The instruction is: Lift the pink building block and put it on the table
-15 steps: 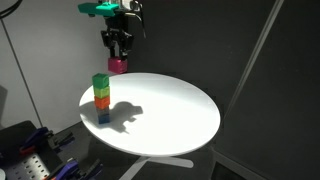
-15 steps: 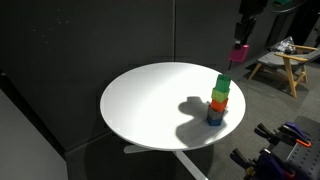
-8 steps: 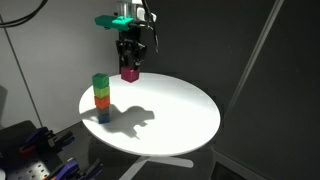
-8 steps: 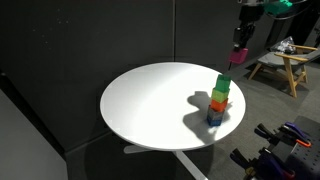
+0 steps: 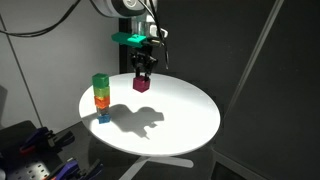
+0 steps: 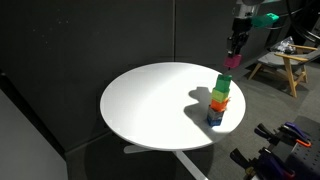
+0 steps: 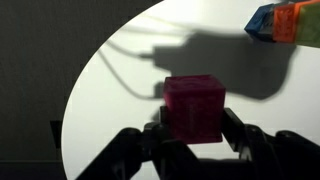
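Observation:
My gripper (image 5: 142,74) is shut on the pink building block (image 5: 142,84) and holds it well above the round white table (image 5: 180,115), near its far edge. The block also shows in an exterior view (image 6: 232,61) and fills the middle of the wrist view (image 7: 194,108) between my two dark fingers (image 7: 194,135). The stack it came from stands apart at the table's edge: a green block (image 5: 100,82) on top, a light green and then an orange block (image 5: 101,98) under it and a blue one at the bottom.
The stack also shows in an exterior view (image 6: 219,100) and at the top right of the wrist view (image 7: 290,22). The arm's shadow (image 5: 145,122) falls on the tabletop. Dark curtains stand behind the table, and a wooden armchair (image 6: 280,65) is off to one side.
My gripper has carried the pink block sideways away from the stack and lower, towards the middle of the table. The stack has not moved.

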